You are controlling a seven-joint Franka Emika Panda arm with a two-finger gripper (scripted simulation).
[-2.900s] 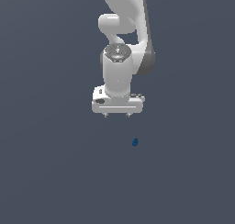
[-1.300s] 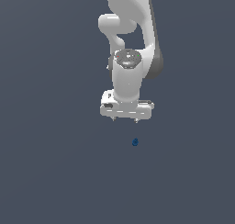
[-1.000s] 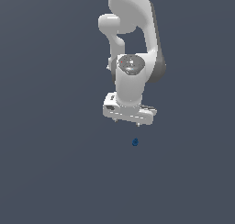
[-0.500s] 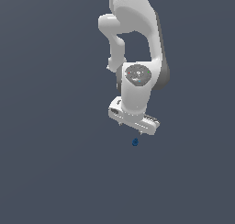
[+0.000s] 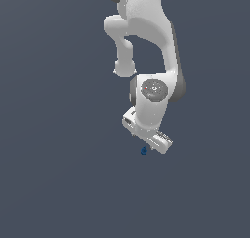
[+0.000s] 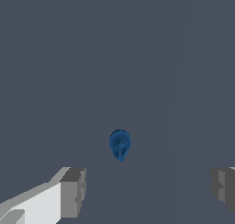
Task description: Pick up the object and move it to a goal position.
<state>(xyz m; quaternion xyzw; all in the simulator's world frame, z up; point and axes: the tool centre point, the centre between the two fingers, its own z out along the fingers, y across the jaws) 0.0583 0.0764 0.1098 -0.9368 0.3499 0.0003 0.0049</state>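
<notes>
Gripper (image 6: 147,191) above the object (image 6: 120,145)
Fingers spread wide over a plain dark grey-blue floor (image 5: 58,183); the small blue object lies on it, untouched.

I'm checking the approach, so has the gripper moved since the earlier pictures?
Yes. In the exterior view the gripper has come down and toward that view's right, closing on the blue object, which stayed put; it has also tilted.
</notes>
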